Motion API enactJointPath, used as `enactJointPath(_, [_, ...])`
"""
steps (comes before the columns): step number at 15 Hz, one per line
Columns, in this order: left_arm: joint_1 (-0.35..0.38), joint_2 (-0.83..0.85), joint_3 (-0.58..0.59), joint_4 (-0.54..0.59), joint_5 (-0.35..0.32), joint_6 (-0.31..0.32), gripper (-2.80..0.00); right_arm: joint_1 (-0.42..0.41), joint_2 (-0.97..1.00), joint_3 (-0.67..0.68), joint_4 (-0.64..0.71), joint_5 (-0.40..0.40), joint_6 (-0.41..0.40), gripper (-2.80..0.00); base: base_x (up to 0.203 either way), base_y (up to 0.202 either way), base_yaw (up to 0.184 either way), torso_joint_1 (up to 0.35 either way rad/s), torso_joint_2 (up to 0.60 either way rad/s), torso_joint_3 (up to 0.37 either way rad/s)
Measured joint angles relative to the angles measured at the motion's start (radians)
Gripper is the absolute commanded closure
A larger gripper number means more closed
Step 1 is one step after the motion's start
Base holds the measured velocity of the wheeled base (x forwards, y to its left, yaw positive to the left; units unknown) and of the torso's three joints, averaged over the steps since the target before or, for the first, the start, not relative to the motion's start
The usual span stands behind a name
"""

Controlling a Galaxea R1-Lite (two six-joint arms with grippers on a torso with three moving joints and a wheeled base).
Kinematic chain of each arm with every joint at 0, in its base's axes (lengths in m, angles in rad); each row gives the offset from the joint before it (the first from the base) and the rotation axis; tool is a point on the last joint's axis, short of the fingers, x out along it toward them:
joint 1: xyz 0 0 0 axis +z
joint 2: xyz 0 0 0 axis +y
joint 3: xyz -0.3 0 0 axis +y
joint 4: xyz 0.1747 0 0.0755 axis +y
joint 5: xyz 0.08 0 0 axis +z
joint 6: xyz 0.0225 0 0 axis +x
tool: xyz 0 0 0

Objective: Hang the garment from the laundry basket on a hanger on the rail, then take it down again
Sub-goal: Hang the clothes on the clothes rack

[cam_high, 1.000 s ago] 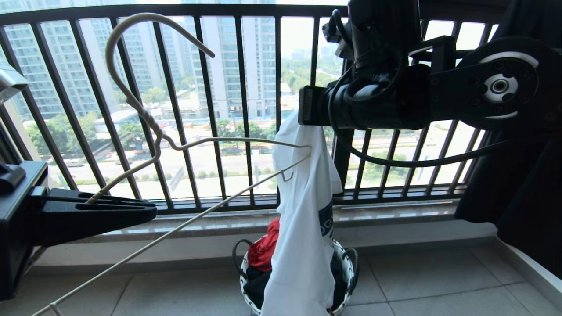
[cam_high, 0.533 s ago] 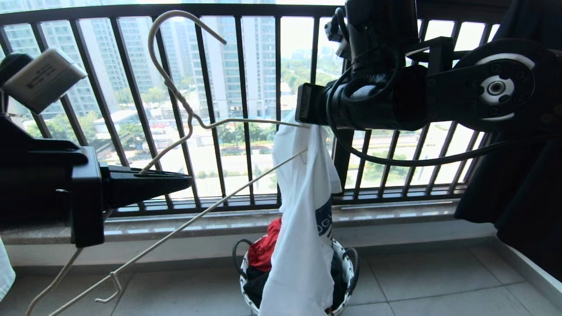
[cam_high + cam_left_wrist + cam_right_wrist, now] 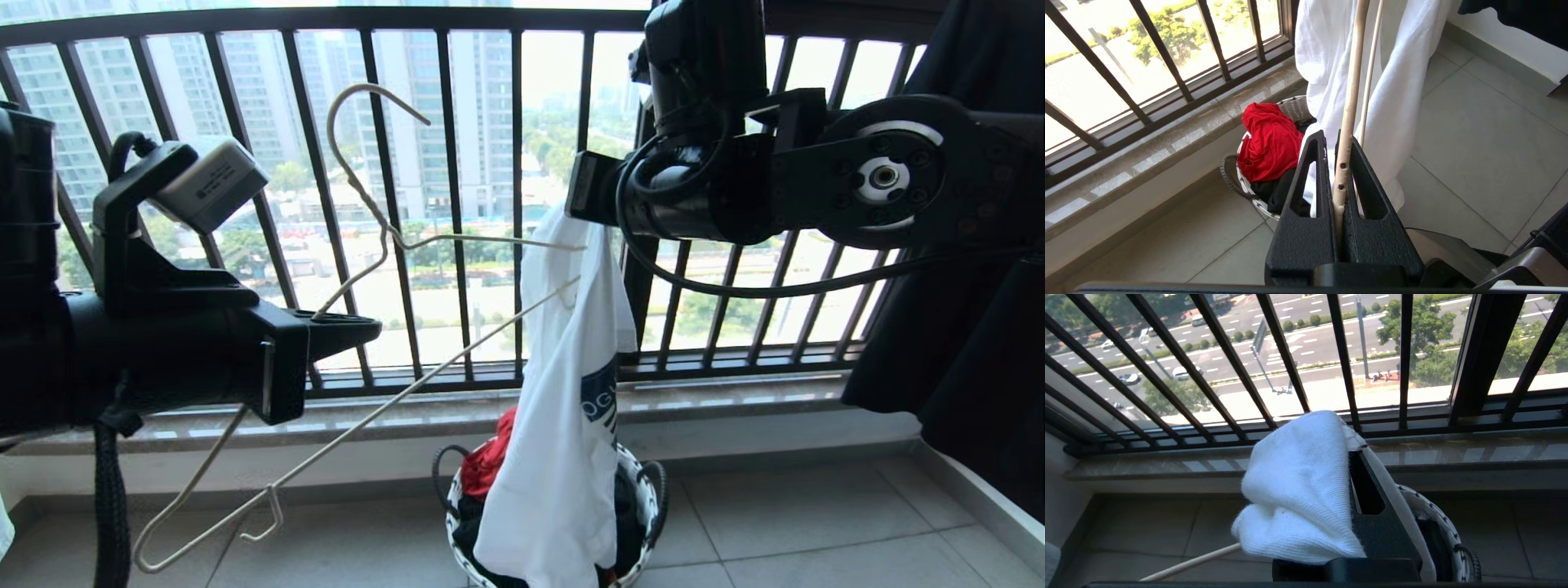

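Couldn't see the rail anywhere from my feeds, and the right gripper (image 3: 1331, 522) was mostly buried: in its wrist cam the white garment (image 3: 563, 425) was bunched right over the fingers, so only one dark finger (image 3: 1372, 522) poked out. They were together, clamped on the top of the shirt. From the head cam the right arm's bulk blocked that grip point completely.

The garment hung in a long twisted drape from that grip down into the laundry basket (image 3: 649, 490), its lower end cut off by the picture's edge. Only a sliver of the dark blue chest print (image 3: 602, 402) showed, lettering unreadable. Red cloth (image 3: 490, 461) and something black sat in the basket beside it.

My left gripper (image 3: 1337, 163) had its fingers pinched on the cream wire hanger (image 3: 384, 237), on one sloping shoulder just below the twisted neck. The hanger sat tilted, hook up against the dark balcony railing (image 3: 457, 204), far tip reaching into the shirt's folds. I couldn't tell whether that end was inside the neck opening or just pressed against fabric. A black garment (image 3: 963, 327) hung at the right edge.
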Motion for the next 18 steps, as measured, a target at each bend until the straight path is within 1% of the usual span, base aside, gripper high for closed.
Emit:
enactJointPath(2, [0.000,-0.002,-0.003,-0.002,0.031,0.001,0.00,-0.016,0.001,0.011,0.002,0.000,0.001,0.00,0.000,0.000,0.000,0.000,0.00,0.000])
enactJointPath(4, [0.000,-0.001,-0.009,-0.003,0.086,0.001,0.00,-0.020,0.000,0.023,0.001,0.001,0.001,0.00,0.000,0.000,0.000,0.000,0.00,0.000])
enactJointPath(5, [0.000,-0.001,-0.012,-0.003,0.102,0.001,0.00,-0.020,0.000,0.025,0.002,0.001,0.001,0.00,0.000,0.000,0.000,0.000,0.00,0.000])
enactJointPath(10, [0.001,0.012,-0.018,-0.003,0.111,0.003,0.00,-0.010,0.000,0.027,0.001,0.003,0.000,0.00,0.000,0.000,0.000,0.000,0.00,0.000])
enactJointPath(13, [0.000,0.032,-0.018,-0.012,0.126,0.002,0.00,0.038,0.000,0.027,0.001,0.004,-0.001,0.00,0.000,0.000,0.000,0.000,0.00,0.000])
enactJointPath(14, [0.000,0.040,-0.016,-0.041,0.140,0.002,0.00,0.060,0.000,0.027,0.000,0.004,-0.001,0.00,0.000,0.000,0.000,0.000,0.00,0.000])
enactJointPath(15, [0.000,0.048,-0.013,-0.073,0.168,0.002,0.00,0.079,0.001,0.026,0.001,0.003,0.000,0.00,0.000,0.000,0.000,0.000,0.00,0.000])
enactJointPath(17, [0.000,0.065,-0.006,-0.150,0.254,0.003,0.00,0.105,0.001,0.024,0.020,0.004,0.017,0.00,0.000,0.000,0.000,0.000,0.00,0.000])
enactJointPath(18, [0.000,0.072,-0.004,-0.158,0.266,0.005,0.00,0.112,0.000,0.022,0.029,0.005,0.024,0.00,0.000,0.000,0.000,0.000,0.00,0.000])
